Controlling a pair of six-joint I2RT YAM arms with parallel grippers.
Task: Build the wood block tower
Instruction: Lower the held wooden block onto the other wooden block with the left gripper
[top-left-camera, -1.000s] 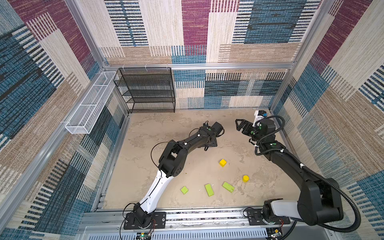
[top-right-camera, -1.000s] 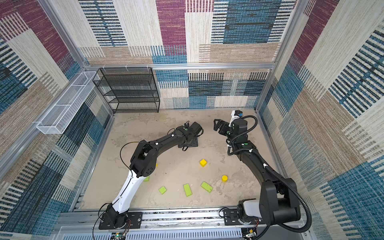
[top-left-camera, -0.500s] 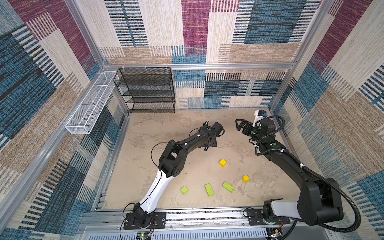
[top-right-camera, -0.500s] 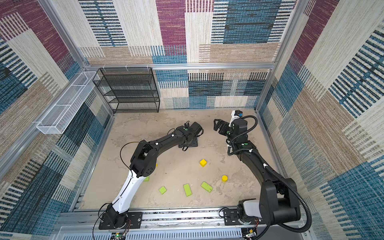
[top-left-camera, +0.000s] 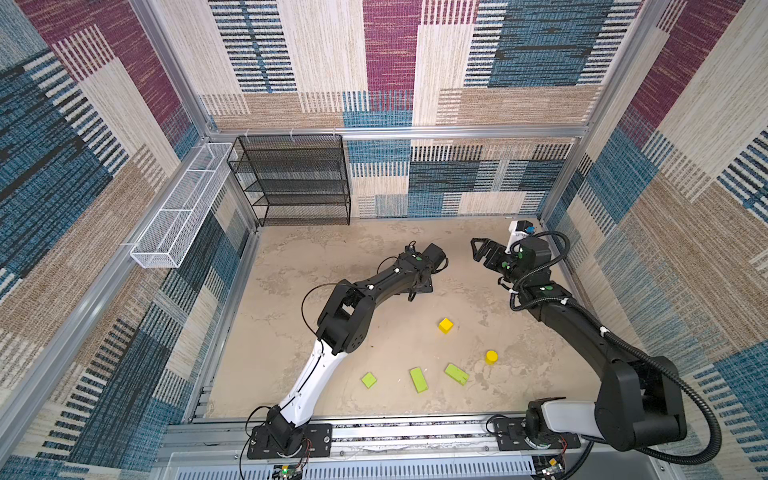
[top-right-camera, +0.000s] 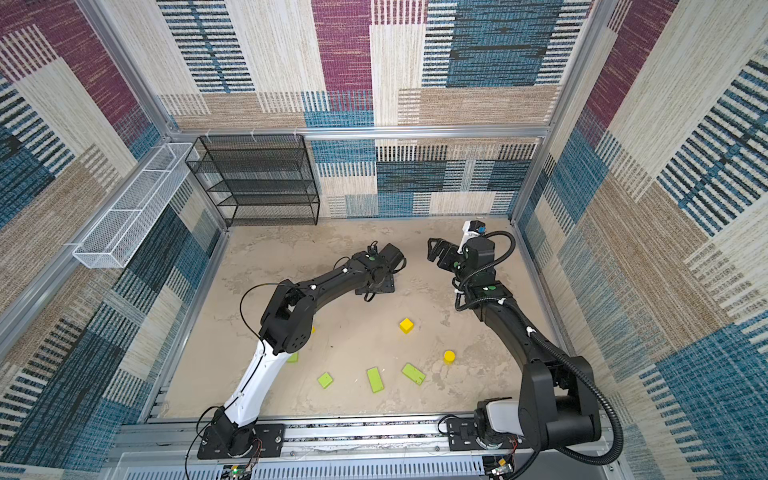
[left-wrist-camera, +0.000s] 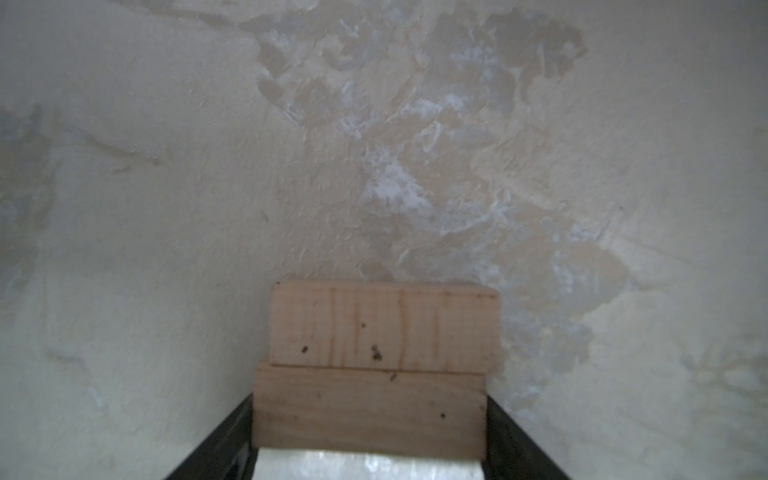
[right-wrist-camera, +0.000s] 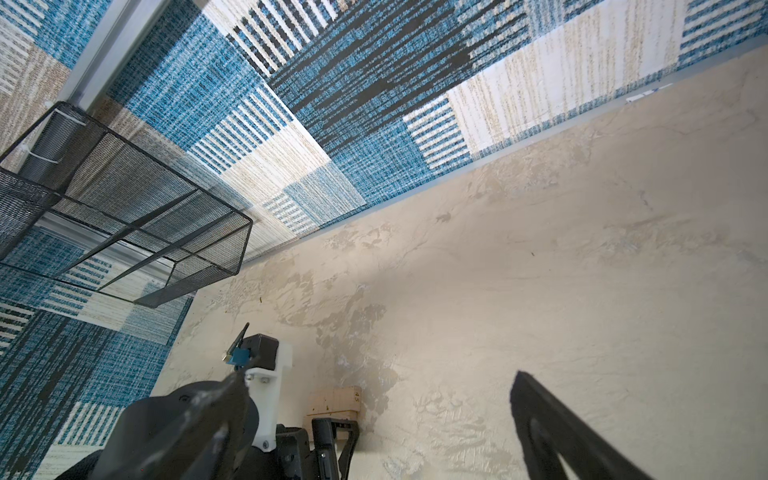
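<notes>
Two plain tan bars lie edge to edge on the table. My left gripper (left-wrist-camera: 370, 401) points down, shut on the nearer bar (left-wrist-camera: 370, 419), a finger against each end; the farther bar (left-wrist-camera: 384, 324) touches it. In both top views the left wrist (top-left-camera: 419, 266) hides them. My right gripper (top-left-camera: 478, 249) hangs open and empty, aimed at the bars (right-wrist-camera: 334, 399). A yellow cube (top-left-camera: 445, 325), a yellow cylinder (top-left-camera: 491, 356) and three lime-green flat pieces (top-left-camera: 418, 379) lie loose toward the front. Another green piece (top-right-camera: 293, 357) peeks from behind the left arm.
A black mesh shelf (top-left-camera: 299, 178) stands at the back left corner. A white wire basket (top-left-camera: 178, 208) hangs on the left wall. Patterned walls close in three sides, and the metal rail (top-left-camera: 415, 432) carrying both arm bases runs along the front.
</notes>
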